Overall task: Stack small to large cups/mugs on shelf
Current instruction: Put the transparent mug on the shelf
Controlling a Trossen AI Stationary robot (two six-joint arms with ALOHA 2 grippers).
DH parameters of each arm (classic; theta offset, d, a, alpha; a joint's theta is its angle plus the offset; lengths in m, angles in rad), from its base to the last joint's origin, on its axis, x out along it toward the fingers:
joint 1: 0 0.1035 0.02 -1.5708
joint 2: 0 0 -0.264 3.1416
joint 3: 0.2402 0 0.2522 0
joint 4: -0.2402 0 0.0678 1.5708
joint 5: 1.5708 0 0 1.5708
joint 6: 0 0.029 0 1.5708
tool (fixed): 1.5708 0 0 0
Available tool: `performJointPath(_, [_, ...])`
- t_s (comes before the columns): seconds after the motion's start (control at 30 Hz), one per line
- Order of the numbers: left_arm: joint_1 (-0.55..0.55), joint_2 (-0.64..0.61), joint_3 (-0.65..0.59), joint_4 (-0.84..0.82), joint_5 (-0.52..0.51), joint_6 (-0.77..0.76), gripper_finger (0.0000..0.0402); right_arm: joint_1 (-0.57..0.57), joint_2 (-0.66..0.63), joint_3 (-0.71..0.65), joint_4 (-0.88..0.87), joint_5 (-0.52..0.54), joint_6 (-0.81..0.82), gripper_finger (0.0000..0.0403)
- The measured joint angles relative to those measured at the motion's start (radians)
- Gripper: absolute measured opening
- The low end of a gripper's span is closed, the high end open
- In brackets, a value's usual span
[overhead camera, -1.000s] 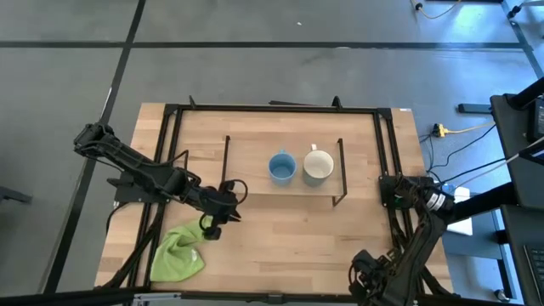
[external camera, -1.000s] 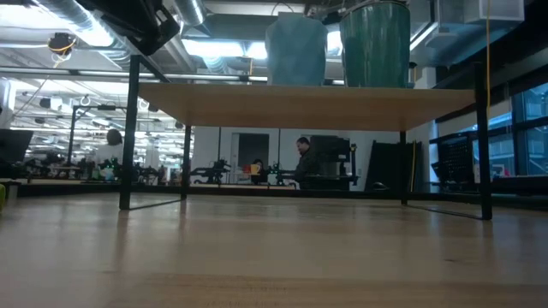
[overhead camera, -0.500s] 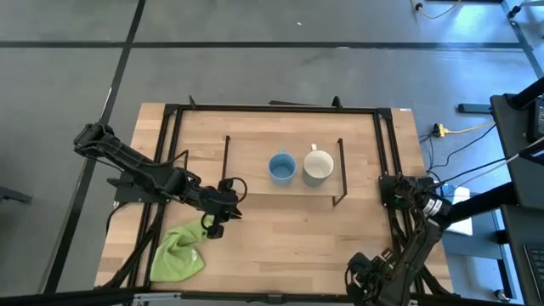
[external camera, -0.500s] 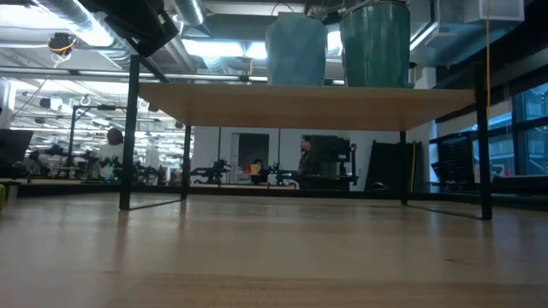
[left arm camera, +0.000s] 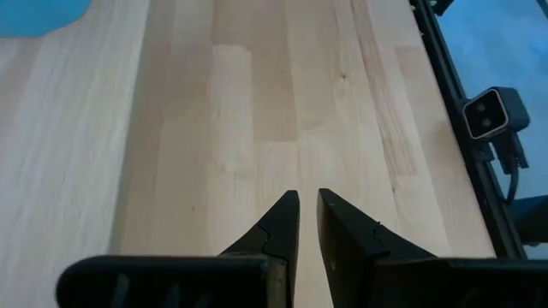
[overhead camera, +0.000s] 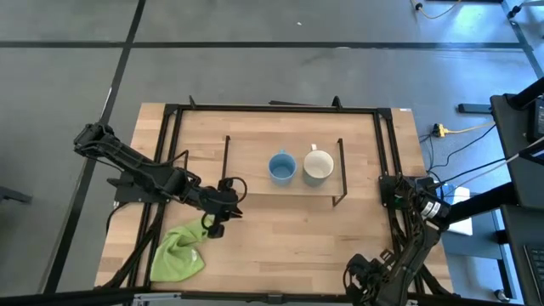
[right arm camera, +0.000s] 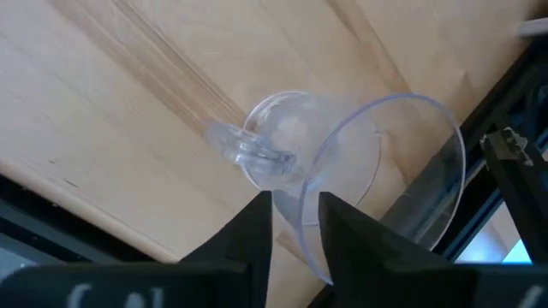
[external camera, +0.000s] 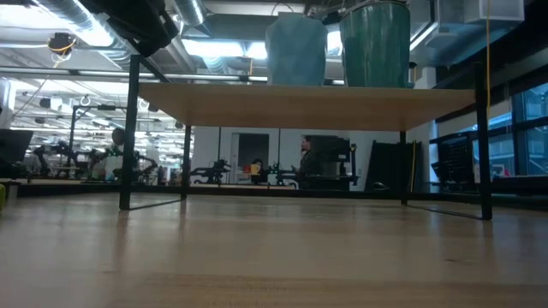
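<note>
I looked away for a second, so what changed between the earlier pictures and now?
Little: the right arm at the table's right edge shifted slightly, its right gripper closing on the clear glass cup's rim. The blue mug and white mug stayed on the shelf; the left gripper stayed put.

1. Even, diffuse light is falling on the tabletop (overhead camera: 280, 229) in the high view, leaving only faint, soft shadows beside the shelf (overhead camera: 285, 166)
2. In the low view, ceiling lamps (external camera: 214, 47) are glaring from behind, so the shelf's underside and the two mugs (external camera: 295, 50) are showing dim and bluish
3. The near tabletop there is blurring out of focus
4. The left wrist view is looking bright and washed, the wood grain staying soft
5. In the right wrist view the glass cup (right arm camera: 342, 171) is catching pale highlights, its rim smearing
</note>
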Motion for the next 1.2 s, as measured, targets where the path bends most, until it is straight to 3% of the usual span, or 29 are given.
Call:
performJointPath(0.33, [0.0, 0.0, 0.0, 0.0, -0.032, 0.001, 0.0039, -0.036, 0.0, 0.0, 0.005, -0.002, -0.003, 0.003])
performJointPath(0.5, [0.0, 0.0, 0.0, 0.0, -0.033, 0.001, 0.0039, -0.082, 0.0, 0.0, 0.069, -0.001, -0.081, 0.0011])
performJointPath(0.93, [0.0, 0.0, 0.0, 0.002, -0.07, 0.0, 0.0039, -0.262, -0.001, 0.149, 0.186, 0.196, -0.363, 0.0009])
performJointPath(1.07, [0.0, 0.0, 0.0, 0.001, -0.099, -0.001, 0.0039, -0.329, 0.0, 0.159, 0.354, 0.189, -0.525, 0.0011])
performJointPath(1.2, [-0.001, 0.0, 0.0, 0.003, -0.102, -0.006, 0.0039, -0.398, 0.03, 0.159, 0.405, 0.145, -0.633, 0.0013])
